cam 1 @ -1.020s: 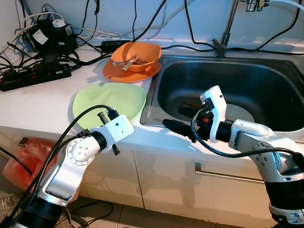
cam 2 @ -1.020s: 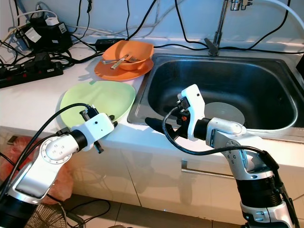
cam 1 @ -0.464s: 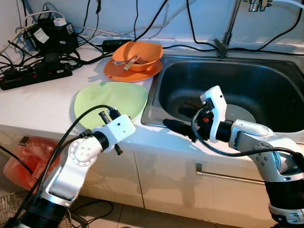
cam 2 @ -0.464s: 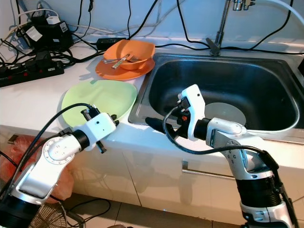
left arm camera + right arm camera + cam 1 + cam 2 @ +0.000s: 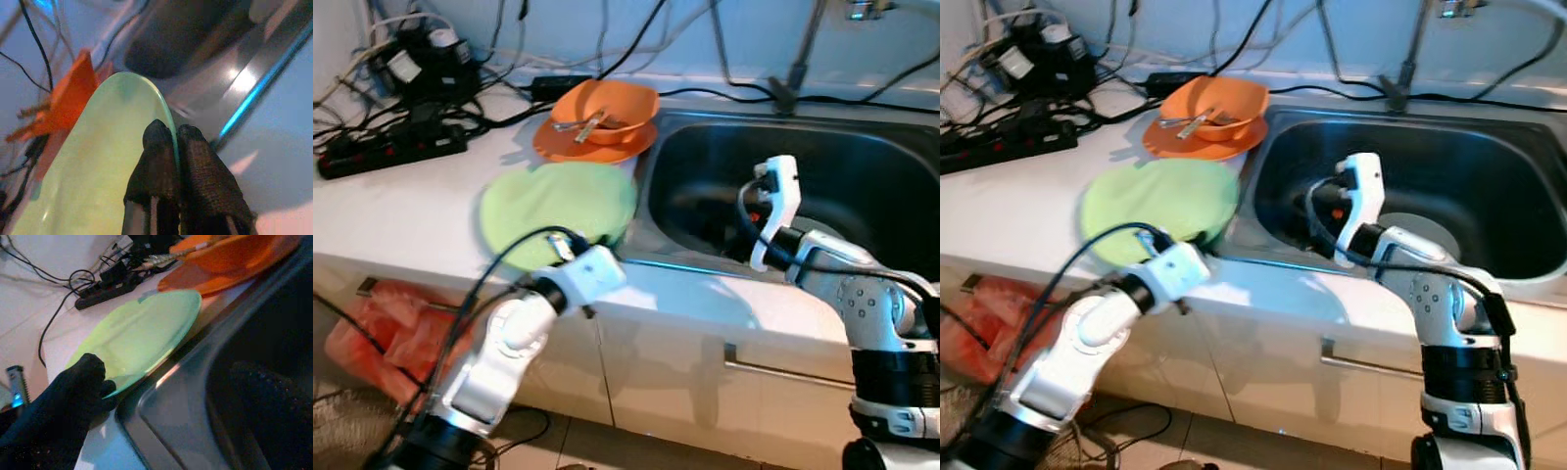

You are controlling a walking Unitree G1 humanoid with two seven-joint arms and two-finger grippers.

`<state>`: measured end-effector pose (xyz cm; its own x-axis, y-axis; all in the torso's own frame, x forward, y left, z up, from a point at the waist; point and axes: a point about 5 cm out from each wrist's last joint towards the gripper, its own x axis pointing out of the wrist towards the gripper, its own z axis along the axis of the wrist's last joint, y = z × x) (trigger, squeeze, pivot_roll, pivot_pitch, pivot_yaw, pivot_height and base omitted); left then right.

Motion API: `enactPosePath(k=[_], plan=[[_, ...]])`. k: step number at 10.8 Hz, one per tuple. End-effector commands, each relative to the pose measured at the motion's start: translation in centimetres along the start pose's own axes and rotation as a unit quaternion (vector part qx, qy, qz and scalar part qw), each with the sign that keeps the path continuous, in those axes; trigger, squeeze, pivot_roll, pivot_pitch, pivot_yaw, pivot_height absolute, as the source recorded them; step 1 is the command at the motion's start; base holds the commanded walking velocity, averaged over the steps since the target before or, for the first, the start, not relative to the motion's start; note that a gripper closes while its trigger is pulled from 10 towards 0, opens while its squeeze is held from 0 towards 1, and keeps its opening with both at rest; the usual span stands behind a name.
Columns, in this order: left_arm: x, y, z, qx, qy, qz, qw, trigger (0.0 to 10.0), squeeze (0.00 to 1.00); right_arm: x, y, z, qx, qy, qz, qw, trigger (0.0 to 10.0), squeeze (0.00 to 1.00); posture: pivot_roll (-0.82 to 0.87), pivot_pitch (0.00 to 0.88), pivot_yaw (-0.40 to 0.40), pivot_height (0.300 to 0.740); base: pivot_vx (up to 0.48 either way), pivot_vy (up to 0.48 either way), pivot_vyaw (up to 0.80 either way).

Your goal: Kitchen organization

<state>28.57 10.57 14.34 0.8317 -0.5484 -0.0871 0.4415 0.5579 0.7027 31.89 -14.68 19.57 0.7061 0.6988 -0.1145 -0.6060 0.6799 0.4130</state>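
Observation:
A pale green plate [image 5: 558, 199] lies on the white counter, its right edge by the sink [image 5: 886, 162]. My left gripper [image 5: 174, 136] is shut on the plate's near rim, one finger above and one below. Behind it, an orange bowl [image 5: 610, 103] with utensils sits on an orange plate [image 5: 570, 147]. My right gripper [image 5: 166, 404] is open and hangs over the left part of the basin. One of its fingers [image 5: 73, 396] is near the green plate's edge, the other is dark against the sink. A round grey plate [image 5: 1422, 231] lies on the sink bottom.
A tap [image 5: 800, 59] rises behind the sink. A black power strip [image 5: 391, 152] and tangled cables crowd the counter's back left. A red bag [image 5: 382, 333] hangs from a cabinet handle below the counter. A cabinet handle [image 5: 783, 360] runs under the sink front.
The camera has shifted. My left arm has reached forward under the plate's near rim. My right gripper has left the sink's front rim and now hangs over the basin.

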Motion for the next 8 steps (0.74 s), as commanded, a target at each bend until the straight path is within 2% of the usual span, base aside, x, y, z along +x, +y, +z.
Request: enactPosePath(k=[1, 3, 4, 5, 6, 8], plan=[[0.4, -0.2, 0.5, 0.012, -0.018, 0.007, 1.0, 0.0, 0.0, 0.1, 0.0, 0.5, 0.003, -0.005, -0.004, 1.0, 10.0, 0.0, 0.05, 0.047, 0.049, 0.74, 0.0, 0.0, 0.0], [0.4, 0.0, 1.1, 0.028, -0.047, 0.022, 0.998, 0.0, 0.0, 0.2, -0.1, 0.6, 0.017, -0.008, -0.009, 1.0, 10.0, 0.0, 0.05, 0.046, 0.048, 0.74, 0.0, 0.0, 0.0], [0.6, -0.4, 1.3, 0.037, -0.061, 0.015, 0.997, 0.0, 0.0, 0.2, -0.1, 0.6, 0.024, -0.009, -0.011, 1.0, 10.0, 0.0, 0.05, 0.045, 0.047, 0.74, 0.0, 0.0, 0.0], [1.1, -1.7, 1.8, 0.07, -0.098, -0.005, 0.993, 0.0, 0.0, 0.4, -0.1, 0.8, 0.034, -0.012, -0.009, 0.999, 10.0, 0.0, 0.05, 0.041, 0.046, 0.74, 0.0, 0.0, 0.0], [1.2, -1.9, 1.9, 0.072, -0.11, -0.006, 0.991, 0.0, 0.0, 0.5, -0.1, 0.9, 0.038, -0.014, -0.009, 0.999, 10.0, 0.0, 0.04, 0.041, 0.045, 0.74, 0.0, 0.0, 0.0], [1.4, -2.7, 1.9, 0.097, -0.142, -0.017, 0.985, 0.0, 0.0, 0.9, -0.5, 2.0, 0.08, -0.043, -0.017, 0.996, 10.0, 0.0, 0.04, 0.04, 0.046, 0.74, 0.0, 0.0, 0.0]])
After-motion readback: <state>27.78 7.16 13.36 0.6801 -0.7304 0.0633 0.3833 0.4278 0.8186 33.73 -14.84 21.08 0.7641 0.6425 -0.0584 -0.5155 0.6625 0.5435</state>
